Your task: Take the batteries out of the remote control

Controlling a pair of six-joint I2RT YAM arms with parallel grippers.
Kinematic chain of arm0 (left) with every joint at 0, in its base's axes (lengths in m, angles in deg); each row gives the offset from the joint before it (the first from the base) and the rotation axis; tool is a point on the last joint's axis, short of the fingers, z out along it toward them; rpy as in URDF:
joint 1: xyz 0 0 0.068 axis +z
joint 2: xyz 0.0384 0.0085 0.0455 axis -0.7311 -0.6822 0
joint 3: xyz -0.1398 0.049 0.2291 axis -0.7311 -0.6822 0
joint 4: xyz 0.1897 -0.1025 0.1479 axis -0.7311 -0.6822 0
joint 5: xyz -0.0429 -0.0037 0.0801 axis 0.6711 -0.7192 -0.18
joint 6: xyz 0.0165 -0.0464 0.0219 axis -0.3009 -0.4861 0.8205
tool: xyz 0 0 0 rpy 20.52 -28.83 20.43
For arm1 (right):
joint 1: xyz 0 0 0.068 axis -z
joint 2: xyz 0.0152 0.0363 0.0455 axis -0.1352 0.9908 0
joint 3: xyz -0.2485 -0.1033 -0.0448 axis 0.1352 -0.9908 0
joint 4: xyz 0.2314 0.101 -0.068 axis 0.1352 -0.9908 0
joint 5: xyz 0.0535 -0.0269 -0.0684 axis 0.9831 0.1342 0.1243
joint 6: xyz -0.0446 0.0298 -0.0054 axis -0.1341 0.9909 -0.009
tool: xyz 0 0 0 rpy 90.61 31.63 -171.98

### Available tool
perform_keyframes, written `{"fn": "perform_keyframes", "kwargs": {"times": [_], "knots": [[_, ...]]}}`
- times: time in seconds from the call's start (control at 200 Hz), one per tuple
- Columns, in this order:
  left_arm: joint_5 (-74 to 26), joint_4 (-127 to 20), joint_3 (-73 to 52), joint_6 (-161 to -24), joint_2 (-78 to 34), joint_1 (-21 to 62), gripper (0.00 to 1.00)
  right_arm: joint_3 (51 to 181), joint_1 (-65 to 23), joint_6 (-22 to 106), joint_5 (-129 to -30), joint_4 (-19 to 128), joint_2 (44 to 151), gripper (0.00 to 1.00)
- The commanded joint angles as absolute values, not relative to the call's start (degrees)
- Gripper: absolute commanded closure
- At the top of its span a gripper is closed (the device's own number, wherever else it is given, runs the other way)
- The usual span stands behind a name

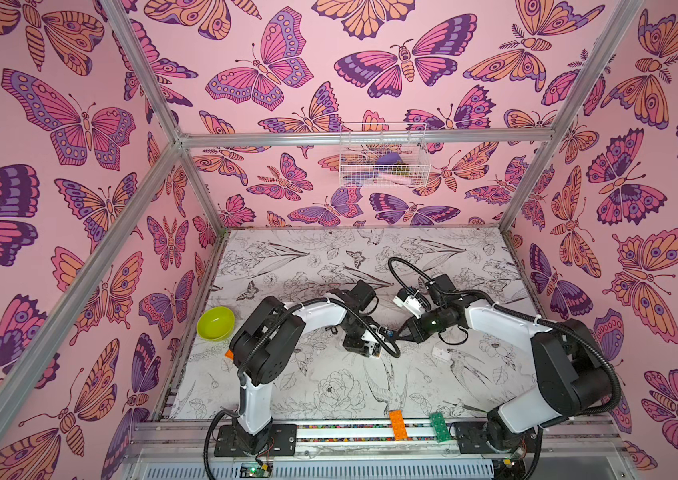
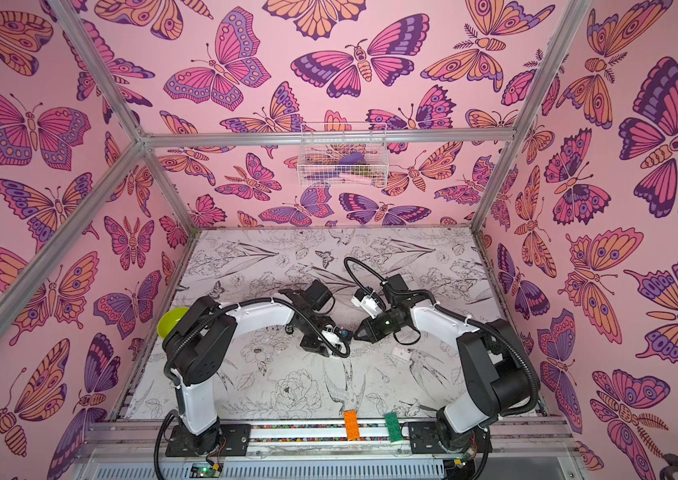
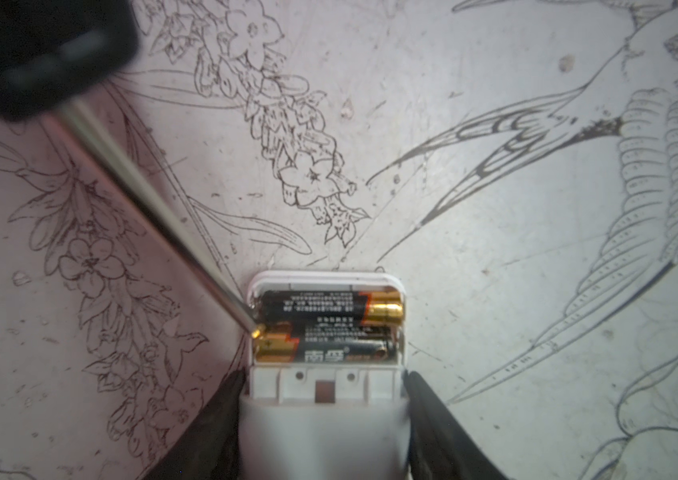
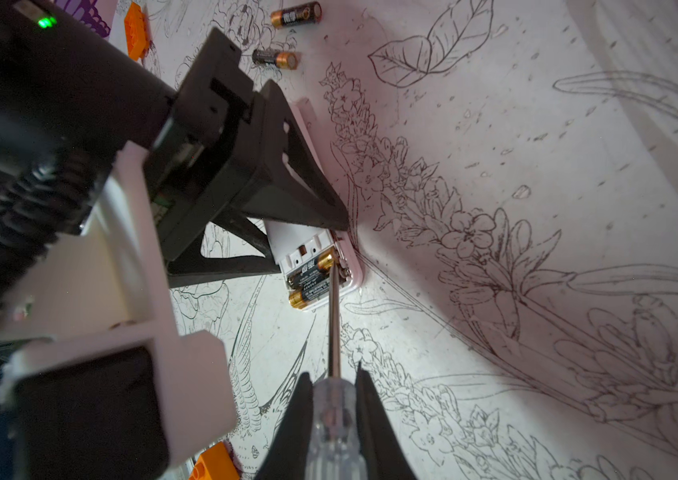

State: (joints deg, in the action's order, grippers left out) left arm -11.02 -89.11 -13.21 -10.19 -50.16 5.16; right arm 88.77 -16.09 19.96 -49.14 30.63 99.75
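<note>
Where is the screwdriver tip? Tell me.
In the left wrist view the screwdriver tip sits at the gold end of a battery in the open remote, near the middle of the table.

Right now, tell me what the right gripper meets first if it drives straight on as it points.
The right gripper holds a screwdriver whose tip sits at a battery in the open remote; that battery likely comes first, though depth is unclear.

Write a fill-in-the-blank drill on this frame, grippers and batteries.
The left gripper is shut on the white ___.
The right gripper is shut on the screwdriver by its clear ___.
___ batteries sit in the open compartment.
___ loose batteries lie on the table.
Missing: remote; handle; two; two.
</note>
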Motion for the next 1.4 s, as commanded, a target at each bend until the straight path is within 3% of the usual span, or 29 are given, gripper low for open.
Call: {"fn": "perform_keyframes", "kwargs": {"times": [0.0,0.441,0.686,0.877,1.397], "knots": [[-13.3,-91.1,-15.4,-9.2,-51.9,4.1,0.42,90.9,-16.9,17.9,-47.0,28.9,101.3,1.00],[-13.5,-90.9,-15.7,-9.3,-52.0,3.9,0.43,90.4,-17.2,18.3,-47.3,28.0,100.3,1.00],[-14.1,-90.7,-15.9,-10.5,-51.2,3.9,0.44,88.5,-17.2,19.9,-49.3,27.8,93.1,1.00],[-15.7,-89.9,-16.3,-11.3,-50.7,4.1,0.45,90.1,-17.2,16.2,-54.8,22.6,93.6,1.00],[-16.4,-87.3,-17.2,-13.0,-49.6,5.3,0.48,91.2,-17.2,15.3,-52.9,25.0,97.1,1.00]]}}
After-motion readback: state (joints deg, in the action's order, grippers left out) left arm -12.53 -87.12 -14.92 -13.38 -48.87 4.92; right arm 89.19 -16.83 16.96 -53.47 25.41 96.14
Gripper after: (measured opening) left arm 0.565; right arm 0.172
